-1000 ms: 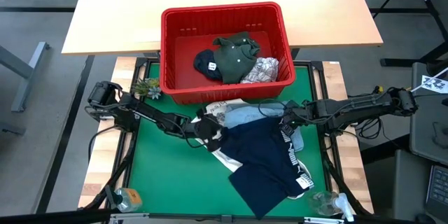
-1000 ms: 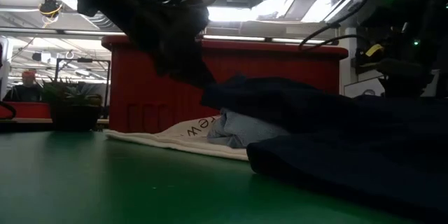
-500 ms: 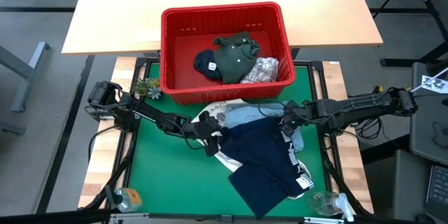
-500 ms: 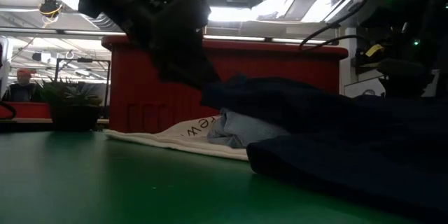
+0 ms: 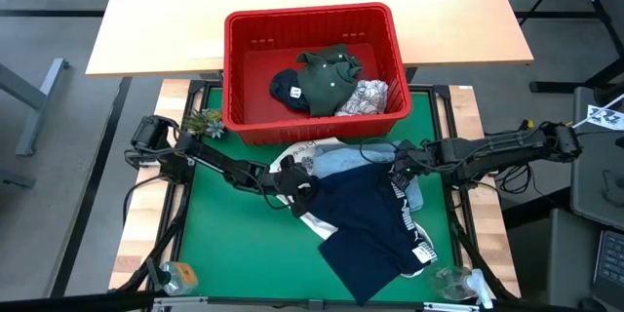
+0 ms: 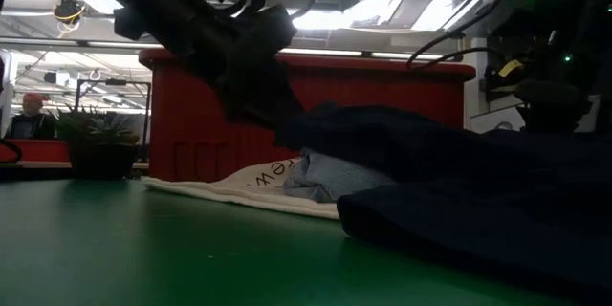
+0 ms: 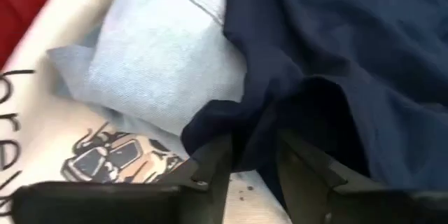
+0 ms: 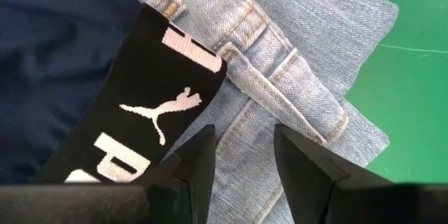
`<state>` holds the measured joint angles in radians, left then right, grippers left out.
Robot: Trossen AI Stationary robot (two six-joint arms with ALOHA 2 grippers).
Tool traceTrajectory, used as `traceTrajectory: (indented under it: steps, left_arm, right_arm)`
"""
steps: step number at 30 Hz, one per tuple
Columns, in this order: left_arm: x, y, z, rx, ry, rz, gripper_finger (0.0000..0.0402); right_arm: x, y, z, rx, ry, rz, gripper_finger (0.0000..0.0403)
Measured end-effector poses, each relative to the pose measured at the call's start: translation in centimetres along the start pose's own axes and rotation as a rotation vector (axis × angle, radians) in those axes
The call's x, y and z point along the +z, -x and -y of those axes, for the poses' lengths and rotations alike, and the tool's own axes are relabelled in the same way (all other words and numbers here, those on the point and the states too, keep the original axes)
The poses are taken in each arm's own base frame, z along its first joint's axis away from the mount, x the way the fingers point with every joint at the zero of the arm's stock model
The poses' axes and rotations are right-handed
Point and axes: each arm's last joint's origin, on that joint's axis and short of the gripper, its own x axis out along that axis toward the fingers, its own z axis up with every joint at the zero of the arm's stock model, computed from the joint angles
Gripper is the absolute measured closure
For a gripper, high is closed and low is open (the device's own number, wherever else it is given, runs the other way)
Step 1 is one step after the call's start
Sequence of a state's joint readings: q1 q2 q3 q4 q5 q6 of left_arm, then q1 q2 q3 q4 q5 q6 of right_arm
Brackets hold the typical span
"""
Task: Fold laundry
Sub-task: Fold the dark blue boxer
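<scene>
A navy blue garment (image 5: 366, 224) with a black PUMA waistband (image 8: 140, 126) lies spread on the green mat, partly over a light blue denim piece (image 5: 336, 161) and the white printed tote bag (image 5: 292, 161). My left gripper (image 5: 297, 190) is at the navy garment's left edge, closing on it. My right gripper (image 5: 400, 161) is open just over the denim (image 8: 301, 56) beside the waistband; whether it touches, I cannot tell. An olive green garment (image 5: 327, 73), a second navy one (image 5: 286, 91) and a white leaf-printed one (image 5: 366, 97) lie in the red basket. My left gripper has a bunched fold at the navy garment's left edge (image 7: 255, 136) between its two fingers (image 7: 213, 161), coming slantwise from the table's left. That edge is raised off the tote bag (image 6: 320, 120); the rest of the garment lies on the mat.
The red slotted basket (image 5: 244, 127) stands across the mat's far edge, right behind the pile. A small plant (image 5: 203, 122) sits at the far left corner. A round object (image 5: 180, 276) and clear plastic (image 5: 453, 281) lie at the near corners. Bare green mat (image 5: 234, 244) shows near left.
My left arm has edged a little toward the table's near side. The right arm and the pile have stayed where they were.
</scene>
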<state>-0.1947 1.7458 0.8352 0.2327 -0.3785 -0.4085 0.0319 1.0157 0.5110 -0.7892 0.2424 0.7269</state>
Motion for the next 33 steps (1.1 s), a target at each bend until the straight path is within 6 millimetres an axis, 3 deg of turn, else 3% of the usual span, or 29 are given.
traceTrajectory:
  steps: [4, 6, 19, 29, 33]
  left_arm:
    - [0.0, 0.0, 0.0, 0.005, 0.001, 0.003, 0.0378]
    - [0.1, 0.1, -0.1, 0.018, 0.002, 0.010, 0.0393]
    - [2.7, 3.1, -0.9, 0.100, -0.031, 0.100, 0.0401]
    - [1.2, 4.0, -1.3, 0.106, -0.106, -0.088, 0.0401]
    - [1.0, 4.0, -1.2, 0.064, -0.106, -0.116, 0.0401]
  right_arm:
    - [0.0, 0.0, 0.0, 0.000, 0.000, 0.001, 0.0256]
    - [0.0, 0.0, 0.0, 0.000, 0.000, 0.001, 0.0256]
    - [0.0, 0.0, 0.0, 0.001, -0.004, 0.001, 0.0256]
    - [0.0, 0.1, 0.1, -0.014, -0.080, 0.011, 0.0256]
    - [0.8, 1.3, -0.2, 0.008, -0.053, 0.033, 0.0256]
